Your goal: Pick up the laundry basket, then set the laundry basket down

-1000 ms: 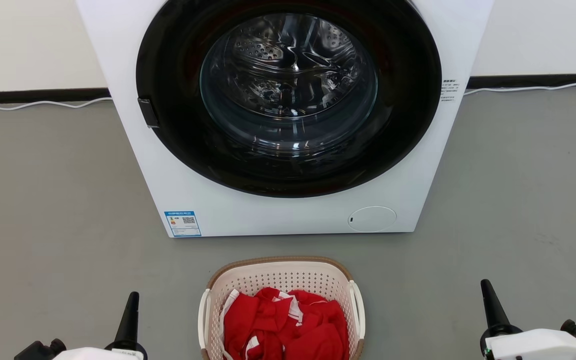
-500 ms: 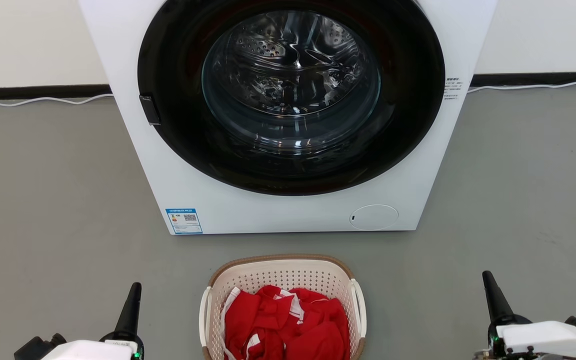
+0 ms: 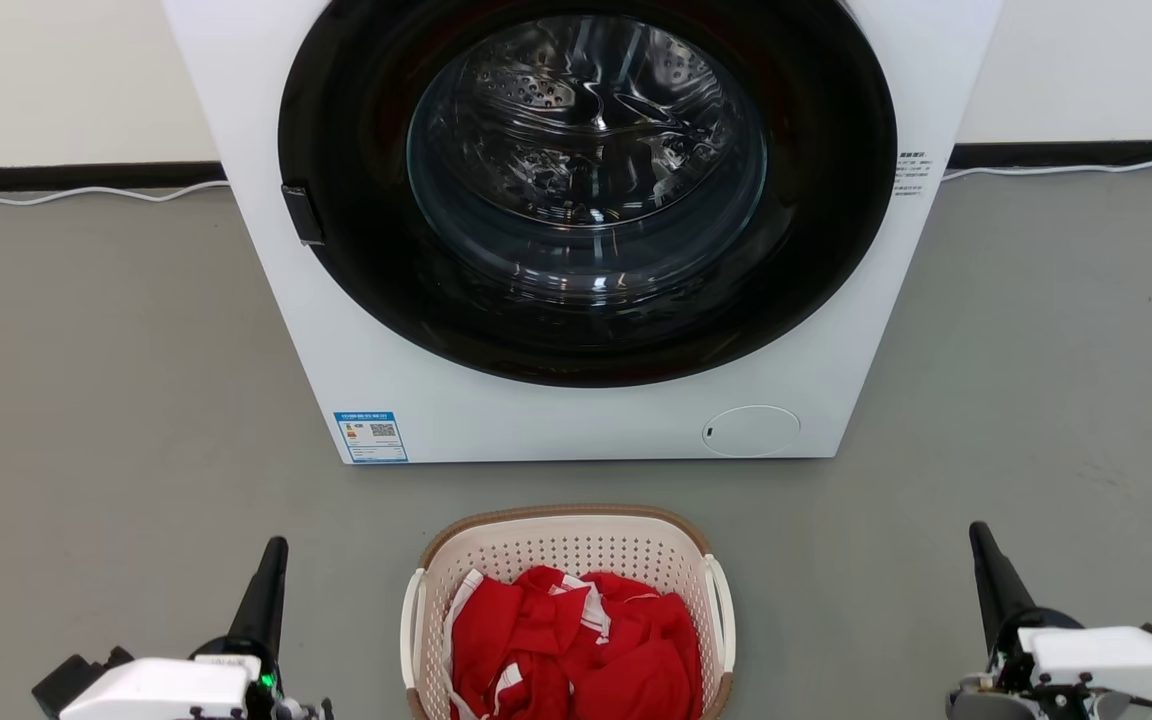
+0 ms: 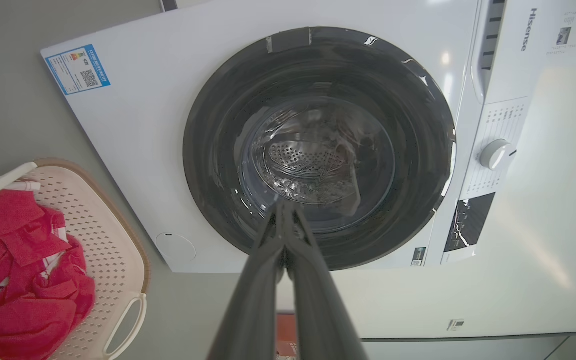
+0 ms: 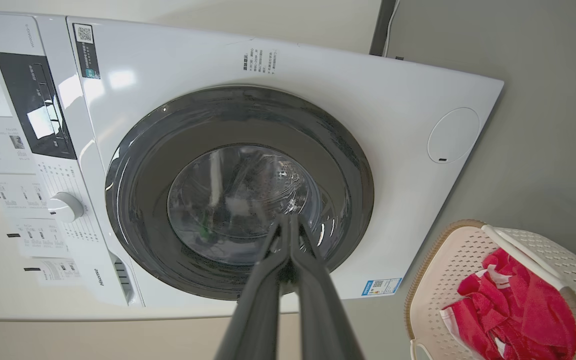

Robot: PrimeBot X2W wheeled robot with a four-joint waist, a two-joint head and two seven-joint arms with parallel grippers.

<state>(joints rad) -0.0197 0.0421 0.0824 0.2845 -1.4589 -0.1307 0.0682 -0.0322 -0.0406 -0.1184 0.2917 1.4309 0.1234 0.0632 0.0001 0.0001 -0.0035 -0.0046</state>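
The laundry basket (image 3: 564, 545) stands on the grey floor in front of the washer, cream-white and perforated, with a brown rim and white loop handles at its sides. Red and white cloth (image 3: 576, 650) lies inside it. The basket (image 4: 113, 240) shows at the lower left of the left wrist view and the basket (image 5: 448, 265) at the lower right of the right wrist view. My left gripper (image 3: 274, 548) is shut and empty, to the basket's left and apart from it. My right gripper (image 3: 978, 532) is shut and empty, well off to its right.
A white front-loading washer (image 3: 576, 420) with a round dark glass door (image 3: 586, 180), closed, stands just behind the basket. A white cable (image 3: 66, 193) runs along the black skirting at the wall. Grey floor (image 3: 116, 400) stretches to either side.
The head camera has shifted a little, so the whole picture sits slightly right and higher. Both grippers reach a bit further up the view. The basket has not moved.
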